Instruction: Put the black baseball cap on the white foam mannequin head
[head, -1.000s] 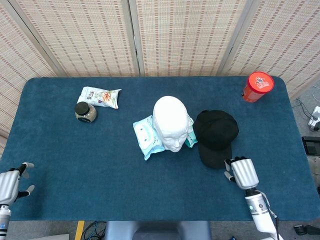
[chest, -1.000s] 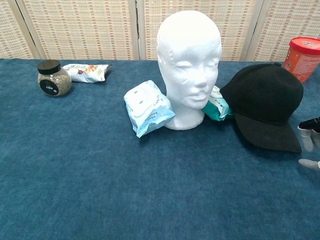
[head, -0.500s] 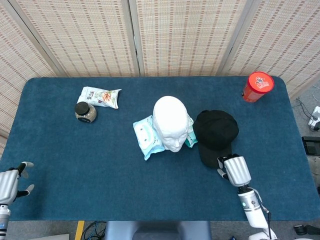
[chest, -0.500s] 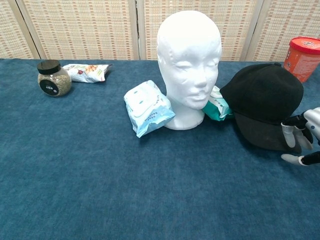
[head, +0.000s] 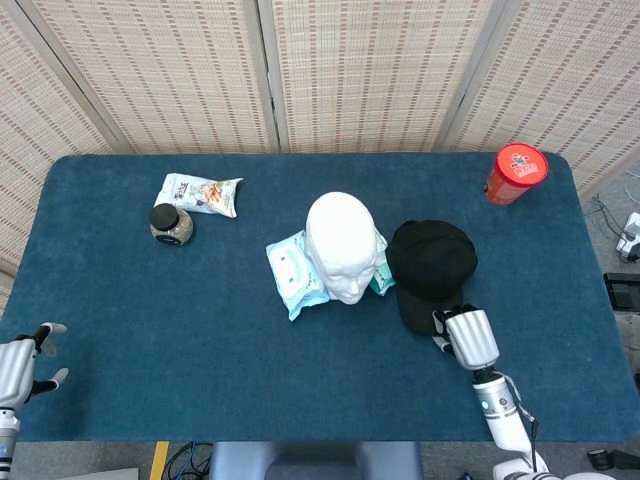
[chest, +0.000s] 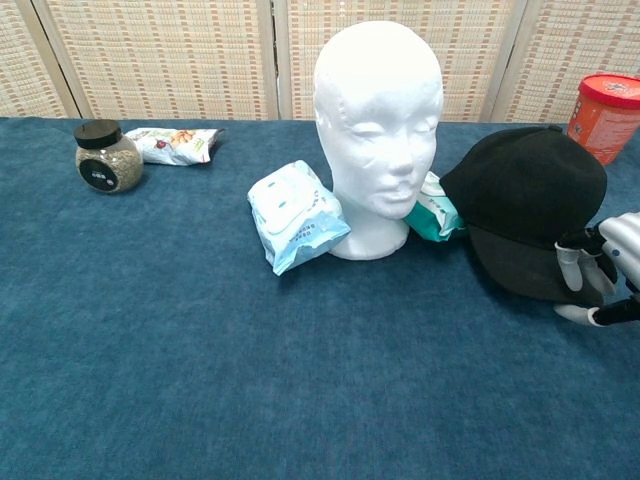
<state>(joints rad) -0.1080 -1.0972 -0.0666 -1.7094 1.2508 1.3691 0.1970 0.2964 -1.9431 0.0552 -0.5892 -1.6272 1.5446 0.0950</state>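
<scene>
Nearest the front edge of the blue table, the right hand sits at the brim of the black baseball cap; from the chest view its fingers curl down over the brim's front edge while the thumb lies low on the cloth beside it — whether the brim is actually pinched I cannot tell; far over at the other front corner the left hand hovers just inside the table's edge with its fingers spread and nothing in them. The cap itself lies flat on the table, crown away from the robot and brim toward it, just to the right of the white foam mannequin head, which stands upright on its base near the middle of the table with its face turned to the robot; the cap is beside the head, not on it. A pale blue wipes packet leans against the head's left side, and a teal packet is wedged between the head and the cap, touching both as far as I can see. Further back on the left stands a small jar with a black lid, and just behind it lies a snack bag; at the far right corner — well apart from everything else — stands a red canister; behind the table runs a woven folding screen.
</scene>
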